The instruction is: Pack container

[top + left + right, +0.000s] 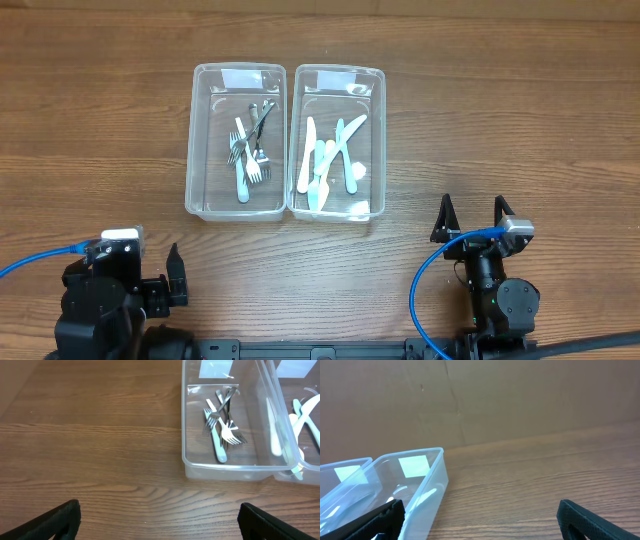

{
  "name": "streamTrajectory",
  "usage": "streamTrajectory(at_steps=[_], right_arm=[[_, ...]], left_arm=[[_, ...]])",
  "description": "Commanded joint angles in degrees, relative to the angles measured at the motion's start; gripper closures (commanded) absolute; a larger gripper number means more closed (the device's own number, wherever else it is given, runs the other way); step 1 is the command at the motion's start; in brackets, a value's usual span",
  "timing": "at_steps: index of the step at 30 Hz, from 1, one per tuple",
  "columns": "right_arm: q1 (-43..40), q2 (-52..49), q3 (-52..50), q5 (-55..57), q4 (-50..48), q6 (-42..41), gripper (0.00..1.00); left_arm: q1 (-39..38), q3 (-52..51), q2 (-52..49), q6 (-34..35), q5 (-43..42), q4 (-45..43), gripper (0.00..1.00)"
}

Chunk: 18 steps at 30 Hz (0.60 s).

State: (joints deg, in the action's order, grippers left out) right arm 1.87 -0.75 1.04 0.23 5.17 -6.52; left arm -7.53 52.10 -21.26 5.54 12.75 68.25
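Two clear plastic containers stand side by side in the middle of the table. The left container [192, 140] [225, 471] holds a pile of metal and pale blue forks [247, 150] [222, 430]. The right container [381, 140] [427, 495] holds white and pale blue plastic knives and spoons [330, 160]. My left gripper [125, 265] [160, 520] hangs open near the front left, well short of the left container, nothing between its fingers. My right gripper [472, 215] [480, 520] is open too, empty, just right of and in front of the right container's near corner.
Bare wooden tabletop [90, 120] surrounds the containers. Blue cables [35, 262] run from both arms at the front edge. A brown wall [520, 395] rises behind the table in the right wrist view.
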Motion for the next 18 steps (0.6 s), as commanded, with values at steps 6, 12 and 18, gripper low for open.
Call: streamTrajectory(at_steps=[6, 12, 18], right_arm=[[0.04, 0.37, -0.57, -0.35, -0.33, 0.39, 0.0], [0.04, 0.37, -0.57, -0.35, -0.33, 0.39, 0.0], [0.04, 0.37, -0.57, -0.35, -0.33, 0.39, 0.0]], left_arm=[[-0.39, -0.2, 0.33, -0.83, 0.94, 0.04, 0.0], [-0.39, -0.2, 0.33, -0.83, 0.94, 0.04, 0.0], [3.98, -5.49, 3.48, -0.46, -5.92, -6.75, 0.0]])
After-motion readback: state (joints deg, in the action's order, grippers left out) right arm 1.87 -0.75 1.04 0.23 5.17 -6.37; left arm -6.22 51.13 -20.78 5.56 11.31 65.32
